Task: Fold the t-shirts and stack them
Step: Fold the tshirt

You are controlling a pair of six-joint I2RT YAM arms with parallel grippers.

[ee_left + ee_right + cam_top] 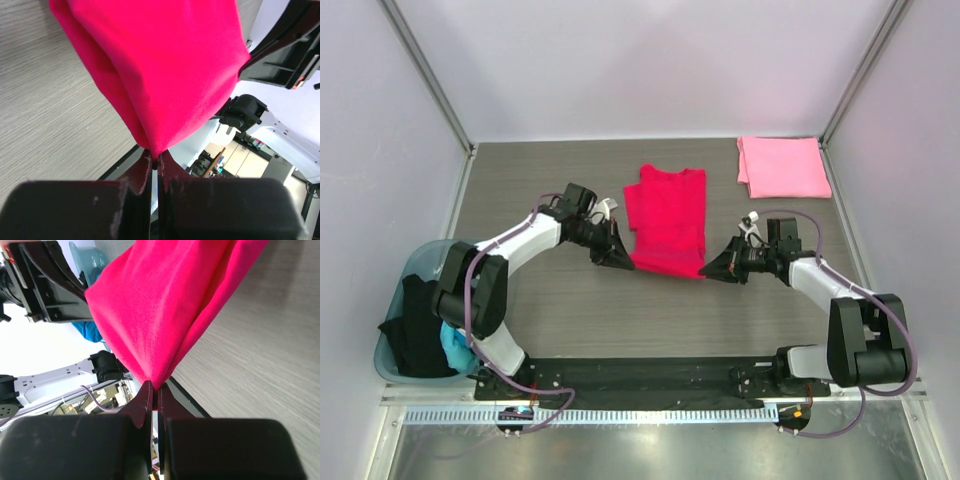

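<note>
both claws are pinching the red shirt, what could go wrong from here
1. The left claw and right claw each pinch only a small tip of the red shirt, so a pull could slip a corner free.
2. If the two arms move unevenly, the fold may land skewed or bunched.
3. Stacking it carelessly might ruffle the folded pink shirt at the far right.

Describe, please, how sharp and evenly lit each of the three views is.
Top external: even, soft light, faint shadows, red t-shirt and pink t-shirt sharp. Left wrist: table grain crisp, left gripper close, dark and soft. Right wrist: right gripper likewise dark and soft, background at left washed out white.
</note>
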